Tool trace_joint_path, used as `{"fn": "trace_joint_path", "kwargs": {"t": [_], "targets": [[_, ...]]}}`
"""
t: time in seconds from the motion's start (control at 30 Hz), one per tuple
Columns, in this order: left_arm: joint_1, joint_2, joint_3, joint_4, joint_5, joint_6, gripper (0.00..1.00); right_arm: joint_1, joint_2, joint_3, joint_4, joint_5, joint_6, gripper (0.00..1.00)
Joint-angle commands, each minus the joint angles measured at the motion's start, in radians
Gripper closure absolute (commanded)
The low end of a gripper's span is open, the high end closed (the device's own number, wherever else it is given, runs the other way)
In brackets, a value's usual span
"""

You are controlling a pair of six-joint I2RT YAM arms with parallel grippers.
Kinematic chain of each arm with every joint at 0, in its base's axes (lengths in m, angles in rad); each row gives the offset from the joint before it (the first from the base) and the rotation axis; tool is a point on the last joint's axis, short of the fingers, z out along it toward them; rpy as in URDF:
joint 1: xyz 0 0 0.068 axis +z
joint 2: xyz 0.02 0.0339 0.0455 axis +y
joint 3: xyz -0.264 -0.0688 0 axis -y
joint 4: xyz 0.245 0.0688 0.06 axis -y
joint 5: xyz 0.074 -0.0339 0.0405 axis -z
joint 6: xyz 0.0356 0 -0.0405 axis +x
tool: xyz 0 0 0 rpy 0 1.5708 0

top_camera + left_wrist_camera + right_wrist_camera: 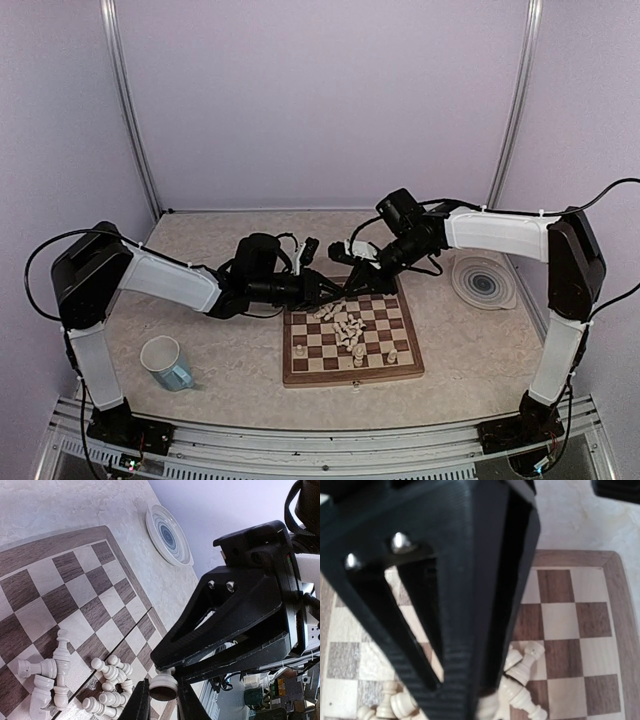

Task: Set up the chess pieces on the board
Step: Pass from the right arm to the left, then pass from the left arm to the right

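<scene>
The board [350, 378] lies at the table's centre with a heap of cream chess pieces [345, 328] toppled on its middle squares; a few stand near its front row. Both grippers meet above the board's far edge. In the left wrist view one chess piece [163, 687] hangs base-first between my left gripper's [165, 705] fingers, which press its sides. The right gripper [172, 669] comes in from the upper right, its tips shut on the same piece's upper part. In the right wrist view the piece [489, 711] is a blur at the bottom edge, behind the left gripper's black fingers [460, 630].
A round grey-blue ringed plate [483, 282] sits right of the board, near the right arm. A pale blue cup [166, 362] stands at the front left. Lying pieces [525, 670] crowd the board just below the grippers. Metal frame posts stand at the back corners.
</scene>
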Motion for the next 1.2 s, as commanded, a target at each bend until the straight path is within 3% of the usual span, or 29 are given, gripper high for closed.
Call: {"fn": "trace_joint_path", "kwargs": {"t": [0.0,0.17,0.33,0.5,0.6,1.17], "targets": [[-0.002,0.013,0.007,0.076,0.03,0.023,0.82,-0.007,-0.065,0.022,-0.043,-0.037,-0.016,0.78],[-0.011,-0.027,-0.047,0.246,0.078,0.018,0.83,-0.168,-0.169,0.015,0.043,-0.328,0.132,0.55],[-0.023,-0.054,-0.064,0.353,0.079,0.019,0.82,-0.271,-0.235,-0.142,0.327,-0.619,0.46,0.55],[-0.031,-0.09,-0.094,0.452,0.046,0.011,0.82,-0.272,-0.292,-0.327,0.646,-0.705,0.844,0.55],[-0.034,-0.099,-0.099,0.476,0.041,0.007,0.82,-0.27,-0.273,-0.364,0.74,-0.735,1.007,0.55],[-0.053,-0.08,-0.053,0.477,0.047,0.006,0.82,-0.147,-0.184,-0.306,0.788,-0.742,1.096,0.55]]}}
